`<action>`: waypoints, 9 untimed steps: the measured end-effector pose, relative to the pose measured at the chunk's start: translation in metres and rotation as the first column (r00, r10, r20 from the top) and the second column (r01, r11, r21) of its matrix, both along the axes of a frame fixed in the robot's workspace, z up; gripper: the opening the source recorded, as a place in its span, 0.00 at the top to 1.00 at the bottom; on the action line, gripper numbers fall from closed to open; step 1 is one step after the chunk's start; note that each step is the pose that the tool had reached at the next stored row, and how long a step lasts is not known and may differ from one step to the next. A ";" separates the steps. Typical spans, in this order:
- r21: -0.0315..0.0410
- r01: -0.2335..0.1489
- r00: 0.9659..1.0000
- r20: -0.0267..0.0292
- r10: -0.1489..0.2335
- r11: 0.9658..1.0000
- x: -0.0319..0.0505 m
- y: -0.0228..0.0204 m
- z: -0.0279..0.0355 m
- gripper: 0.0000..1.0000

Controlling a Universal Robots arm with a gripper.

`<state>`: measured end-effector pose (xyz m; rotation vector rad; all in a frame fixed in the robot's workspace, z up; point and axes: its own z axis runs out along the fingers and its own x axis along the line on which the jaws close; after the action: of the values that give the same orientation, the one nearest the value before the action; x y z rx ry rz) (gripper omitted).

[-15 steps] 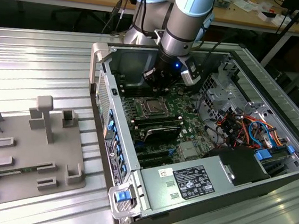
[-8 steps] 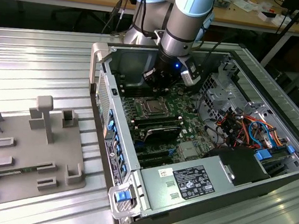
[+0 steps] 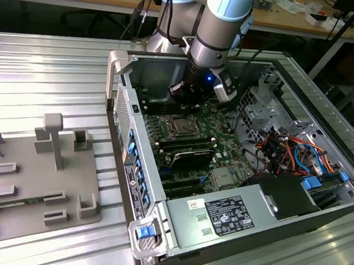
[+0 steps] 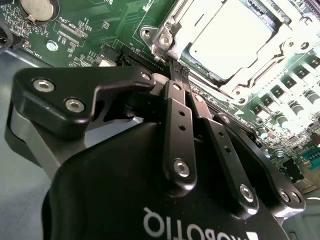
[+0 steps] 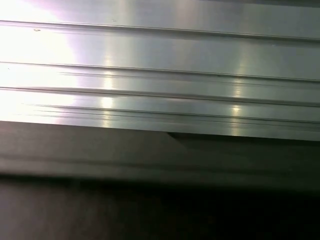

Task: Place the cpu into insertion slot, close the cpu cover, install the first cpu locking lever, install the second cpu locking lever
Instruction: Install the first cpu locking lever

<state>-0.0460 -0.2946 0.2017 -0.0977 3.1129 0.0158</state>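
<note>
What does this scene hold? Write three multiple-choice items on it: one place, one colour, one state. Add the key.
1. Where is the cpu?
A. on the grey tray
B. in the insertion slot
C. between the fingers

2. What colour is the motherboard?
A. green
B. red
C. white

3. How do the gripper fingers stand?
A. spread wide
B. clamped on a memory stick
C. closed together

Key: B, its silver top face lies inside the socket's metal rim; A, the board around the socket is green; C, the two black fingers meet at their tips beside the socket's corner.
</note>
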 end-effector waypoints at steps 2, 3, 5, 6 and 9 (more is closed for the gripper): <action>0.001 0.000 1.000 0.000 0.000 1.000 0.0001 0.0001 0.0014 0.89; 0.000 0.000 1.000 0.000 0.000 1.000 0.0001 0.0001 0.0028 0.89; 0.000 0.000 1.000 0.000 0.000 1.000 0.0000 0.0000 0.0045 0.89; 0.000 0.000 1.000 0.000 0.000 1.000 0.0000 0.0001 0.0048 0.89; 0.000 0.000 1.000 0.000 0.000 1.000 0.0000 0.0000 0.0056 0.89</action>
<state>-0.0459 -0.2946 0.2073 -0.0978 3.1128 0.0161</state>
